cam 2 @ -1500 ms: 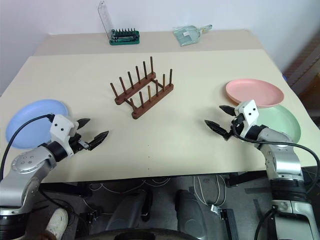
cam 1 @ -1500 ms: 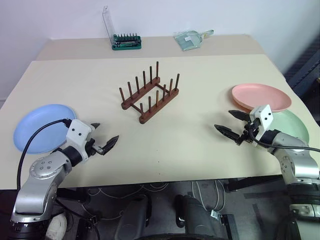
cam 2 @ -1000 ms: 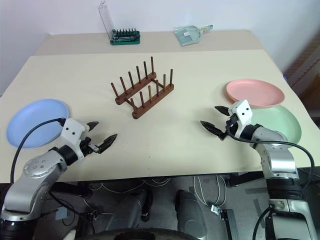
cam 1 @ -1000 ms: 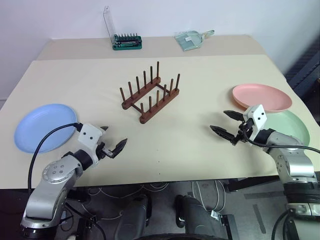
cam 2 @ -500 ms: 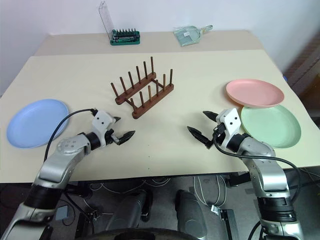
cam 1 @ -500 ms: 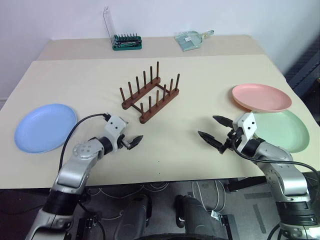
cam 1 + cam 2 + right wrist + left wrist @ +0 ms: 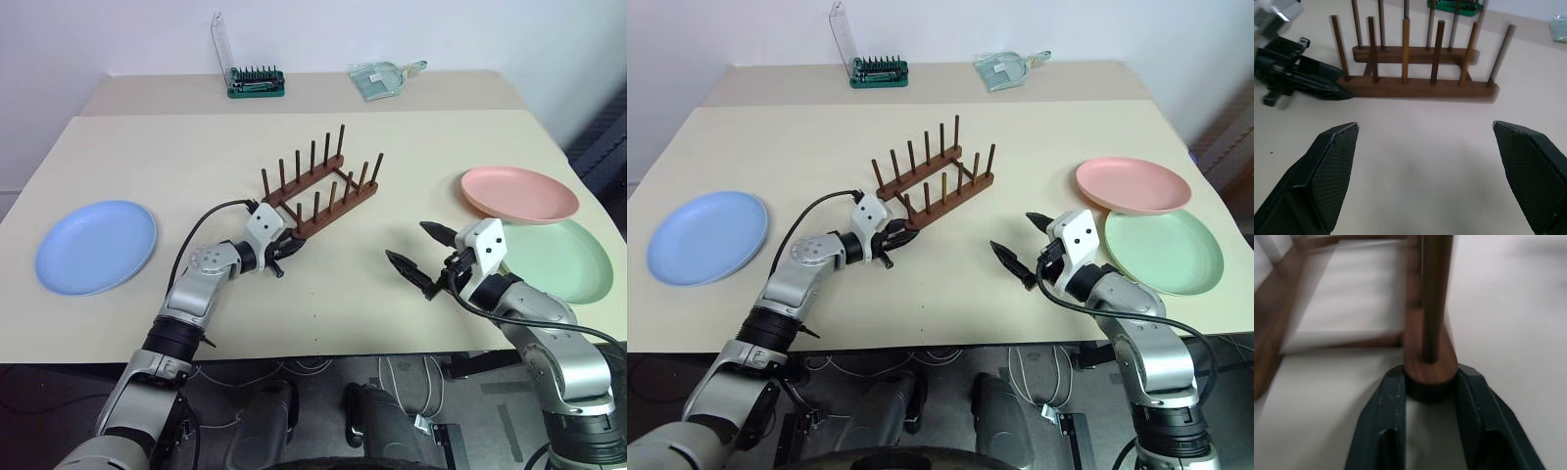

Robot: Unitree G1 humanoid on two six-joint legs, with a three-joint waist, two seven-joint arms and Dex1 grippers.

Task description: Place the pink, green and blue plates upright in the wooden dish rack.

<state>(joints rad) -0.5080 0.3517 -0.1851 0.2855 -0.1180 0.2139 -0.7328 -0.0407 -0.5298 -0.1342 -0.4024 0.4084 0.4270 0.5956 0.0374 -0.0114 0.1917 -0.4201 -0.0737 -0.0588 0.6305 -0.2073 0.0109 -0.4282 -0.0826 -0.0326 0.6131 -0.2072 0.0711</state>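
The left gripper (image 7: pixel 1430 396) has swung in from beside the blue plate (image 7: pixel 95 245) and pinched the near rail end of the wooden dish rack (image 7: pixel 321 191), apparently to reposition it, while the right gripper (image 7: pixel 423 258) hangs wide open to its right.

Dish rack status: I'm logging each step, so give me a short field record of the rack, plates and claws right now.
wooden dish rack: on the table, no plates in it
left claw: shut on the near end of one rack rail
right claw: open, holding nothing, facing the rack
blue plate: flat on the table, far left
pink plate: flat, right side
green plate: flat, just in front of the pink one
plates racked: none
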